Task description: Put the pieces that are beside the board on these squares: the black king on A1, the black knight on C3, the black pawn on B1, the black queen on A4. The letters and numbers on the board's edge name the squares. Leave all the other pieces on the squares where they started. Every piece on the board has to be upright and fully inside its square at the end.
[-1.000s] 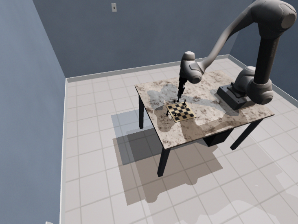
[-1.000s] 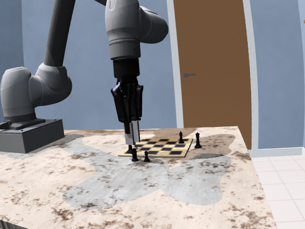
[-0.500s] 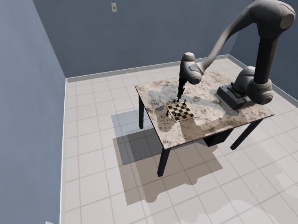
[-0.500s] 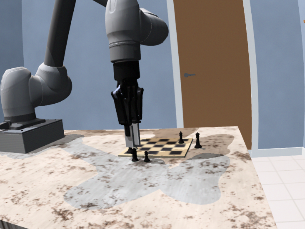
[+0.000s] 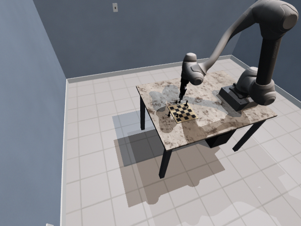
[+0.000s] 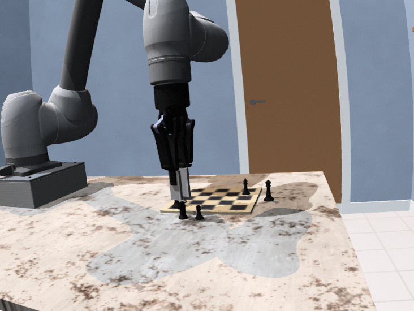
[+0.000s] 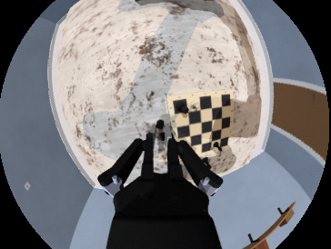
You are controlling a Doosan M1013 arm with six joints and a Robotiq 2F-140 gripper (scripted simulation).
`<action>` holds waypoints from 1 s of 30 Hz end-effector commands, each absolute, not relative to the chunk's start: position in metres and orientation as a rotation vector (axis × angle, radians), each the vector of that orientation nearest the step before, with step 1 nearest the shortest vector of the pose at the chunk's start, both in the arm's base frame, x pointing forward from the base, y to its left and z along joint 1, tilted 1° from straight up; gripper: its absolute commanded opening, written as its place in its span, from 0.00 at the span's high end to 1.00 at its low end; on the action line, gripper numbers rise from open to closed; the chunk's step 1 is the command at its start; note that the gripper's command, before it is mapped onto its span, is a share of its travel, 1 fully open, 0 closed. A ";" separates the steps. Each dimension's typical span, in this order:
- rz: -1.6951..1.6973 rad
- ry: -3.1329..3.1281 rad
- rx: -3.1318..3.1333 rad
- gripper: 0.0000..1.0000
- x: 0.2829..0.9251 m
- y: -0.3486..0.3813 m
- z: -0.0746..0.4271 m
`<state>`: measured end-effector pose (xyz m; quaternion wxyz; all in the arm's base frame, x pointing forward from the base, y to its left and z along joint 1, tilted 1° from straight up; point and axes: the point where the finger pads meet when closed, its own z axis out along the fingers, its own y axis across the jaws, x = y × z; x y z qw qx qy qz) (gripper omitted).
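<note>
Black two-finger gripper [image 6: 179, 197] vert. at mid-frame of exterior view, fingers narrowly parted, straddling but prob. not yet pinching the shorter black chess piece (knight?) [image 7: 160, 124] standing upright directly beneath on marbled worktop [image 6: 167, 260], just off tan-and-black checkered board's [image 6: 220, 202] left corner.

Lighting's directional and uneven, no harsh glare anywhere. Several overlapping shadows spread across the marble table [image 5: 214, 126], some grey-blue, some brownish, so the light seems to come from more than one direction overhead. Same layered shadows fall on the tiled floor [image 5: 97, 169] under the table. The top view is sharp but the chess pieces are tiny in it. The wrist view is heavy fisheye, a circle with black corners, everything bending toward the rim and a bit soft.
</note>
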<state>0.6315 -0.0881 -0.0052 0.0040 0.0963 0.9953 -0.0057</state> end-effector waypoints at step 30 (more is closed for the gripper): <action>-0.018 3.119 0.302 0.77 0.632 -0.088 -0.009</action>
